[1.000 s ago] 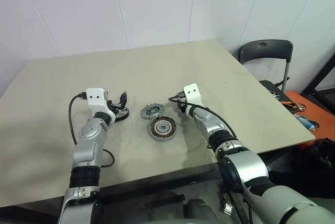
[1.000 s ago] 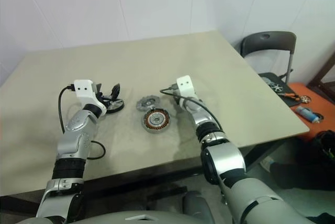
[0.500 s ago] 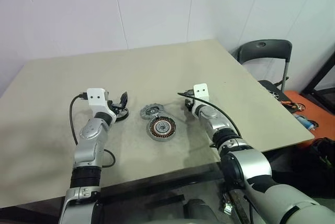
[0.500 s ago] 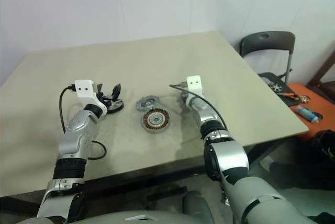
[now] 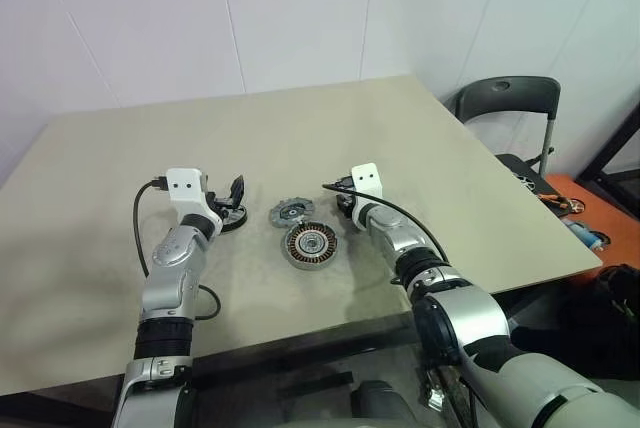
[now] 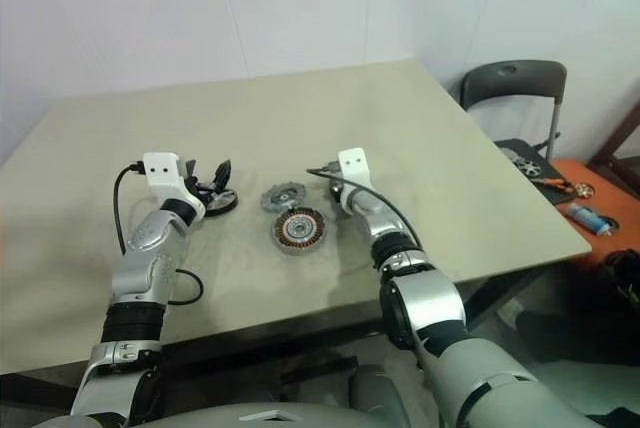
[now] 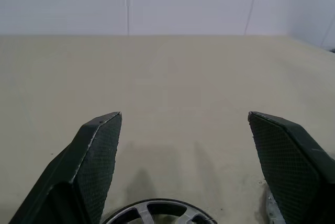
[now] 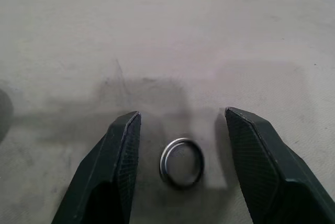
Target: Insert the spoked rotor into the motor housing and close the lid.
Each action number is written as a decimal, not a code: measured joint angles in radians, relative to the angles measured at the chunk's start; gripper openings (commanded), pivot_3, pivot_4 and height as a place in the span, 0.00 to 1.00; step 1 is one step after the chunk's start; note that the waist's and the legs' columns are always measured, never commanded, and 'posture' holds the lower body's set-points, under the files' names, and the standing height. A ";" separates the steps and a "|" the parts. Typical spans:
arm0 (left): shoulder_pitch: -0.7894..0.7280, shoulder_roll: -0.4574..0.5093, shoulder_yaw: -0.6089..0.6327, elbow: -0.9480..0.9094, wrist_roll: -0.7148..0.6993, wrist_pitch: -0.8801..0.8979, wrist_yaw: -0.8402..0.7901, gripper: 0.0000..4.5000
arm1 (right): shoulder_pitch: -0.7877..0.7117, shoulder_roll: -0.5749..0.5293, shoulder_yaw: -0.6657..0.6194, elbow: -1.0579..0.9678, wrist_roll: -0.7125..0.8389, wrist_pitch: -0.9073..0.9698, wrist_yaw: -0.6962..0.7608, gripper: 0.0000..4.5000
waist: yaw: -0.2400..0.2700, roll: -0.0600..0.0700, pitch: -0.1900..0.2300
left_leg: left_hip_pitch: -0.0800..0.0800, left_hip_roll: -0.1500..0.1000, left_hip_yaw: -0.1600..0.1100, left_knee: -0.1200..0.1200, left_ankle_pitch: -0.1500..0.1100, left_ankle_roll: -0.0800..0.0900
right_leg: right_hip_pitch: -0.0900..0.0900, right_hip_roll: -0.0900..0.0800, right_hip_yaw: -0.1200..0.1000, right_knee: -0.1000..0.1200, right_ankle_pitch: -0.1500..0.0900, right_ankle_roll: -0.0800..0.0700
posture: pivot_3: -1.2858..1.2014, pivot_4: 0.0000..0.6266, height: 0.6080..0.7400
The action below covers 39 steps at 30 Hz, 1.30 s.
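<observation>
The spoked rotor [image 5: 232,218], black-rimmed with silver spokes, lies flat on the table left of centre. My left gripper [image 7: 184,115] hovers level just over it, open wide, with the rotor's rim [image 7: 157,215] below its fingers. The grey toothed lid [image 5: 290,212] lies to the right of the rotor. The motor housing [image 5: 309,245], with its copper windings, sits just in front of the lid. My right gripper [image 8: 182,112] stands open to the right of the housing, angled down at the table. A small silver ring [image 8: 181,162] lies on the table between its fingers, untouched.
The beige table [image 5: 300,128] stretches bare behind the parts. A dark chair [image 5: 505,98] stands past the table's right edge. Tools lie on an orange surface [image 5: 575,210] low at the right.
My right wrist swung out to the right half a second ago and has come back beside the housing. The left arm and the three parts have not moved.
</observation>
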 measured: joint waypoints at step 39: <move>0.015 0.001 -0.007 0.001 0.001 -0.003 -0.017 0.91 | 0.035 -0.005 0.019 -0.077 0.012 0.058 0.066 0.00 | 0.001 0.000 -0.001 | 0.001 0.000 -0.001 0.000 0.000 0.000 | 0.002 0.000 0.000 0.000 0.000 0.000 | 0.52 0.00 1.00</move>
